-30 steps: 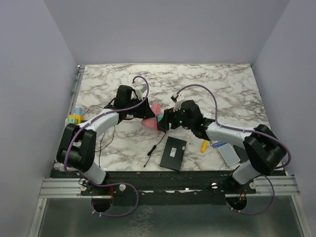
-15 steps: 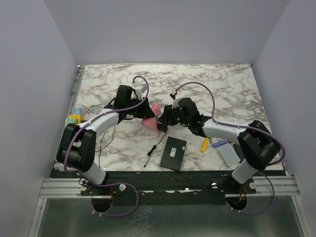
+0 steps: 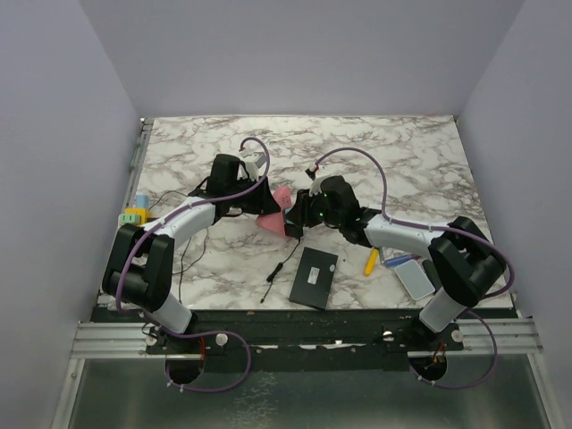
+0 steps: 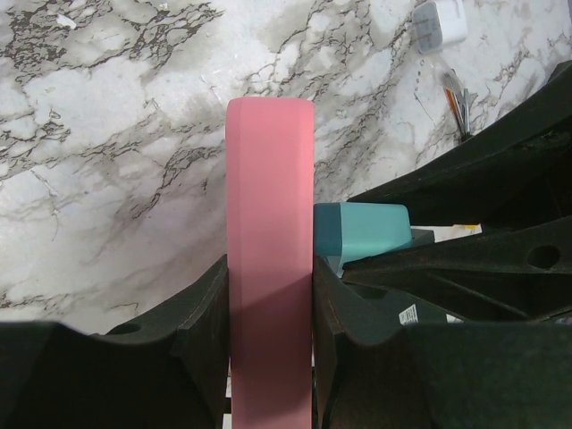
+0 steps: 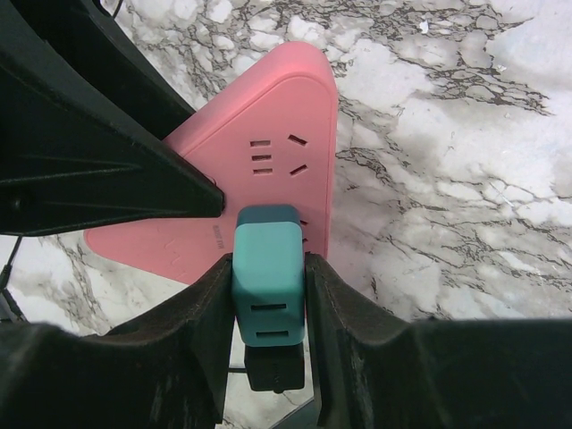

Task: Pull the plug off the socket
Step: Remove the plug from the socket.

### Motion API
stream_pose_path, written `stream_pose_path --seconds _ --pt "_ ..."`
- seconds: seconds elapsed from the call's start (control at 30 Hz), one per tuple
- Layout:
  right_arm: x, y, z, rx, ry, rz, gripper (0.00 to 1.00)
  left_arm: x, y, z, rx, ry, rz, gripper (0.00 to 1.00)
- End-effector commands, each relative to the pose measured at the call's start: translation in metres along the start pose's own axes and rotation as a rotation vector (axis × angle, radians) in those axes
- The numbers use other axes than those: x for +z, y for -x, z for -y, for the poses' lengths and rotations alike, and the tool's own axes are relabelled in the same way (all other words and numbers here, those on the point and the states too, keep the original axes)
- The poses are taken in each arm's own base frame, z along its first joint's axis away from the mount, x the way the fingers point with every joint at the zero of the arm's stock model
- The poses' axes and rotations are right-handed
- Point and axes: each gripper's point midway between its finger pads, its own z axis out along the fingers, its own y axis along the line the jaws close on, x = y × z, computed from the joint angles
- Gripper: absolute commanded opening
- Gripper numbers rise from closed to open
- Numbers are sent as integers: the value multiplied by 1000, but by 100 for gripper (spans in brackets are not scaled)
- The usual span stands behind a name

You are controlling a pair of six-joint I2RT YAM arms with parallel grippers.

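Note:
A pink triangular socket [image 3: 278, 197] is held up above the marble table by my left gripper, mid-table. My left gripper [image 3: 260, 211] is shut on it; the left wrist view shows the pink slab [image 4: 268, 206] pinched flat between both fingers [image 4: 269, 268]. A teal plug [image 5: 267, 273] sits in the socket's face [image 5: 268, 161], with a black piece hanging under it. My right gripper [image 5: 268, 264] is shut on the plug, both pads pressed against its sides. From above, the plug [image 3: 290, 214] shows only as a sliver between the two grippers, with my right gripper [image 3: 298, 217] on it.
A black flat box [image 3: 314, 277] lies near the front edge, a thin black cable [image 3: 279, 268] to its left. A yellow item [image 3: 370, 263] and a blue-and-white case [image 3: 414, 278] lie to the right. Coloured blocks [image 3: 134, 214] sit at the left edge.
My right gripper has moved a little left onto the plug and closed on it. The left gripper has stayed shut on the socket without moving.

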Motion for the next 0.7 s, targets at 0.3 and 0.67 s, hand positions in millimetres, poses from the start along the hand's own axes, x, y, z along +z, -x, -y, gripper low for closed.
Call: stream_pose_path --seconds 0.3,0.67 --pt "7 -9 4 -3 -47 -30 11 0 3 -2 20 25 0 0" --pt "12 -10 0 -70 -187 -29 0 1 1 -7 5 46 -2 0"
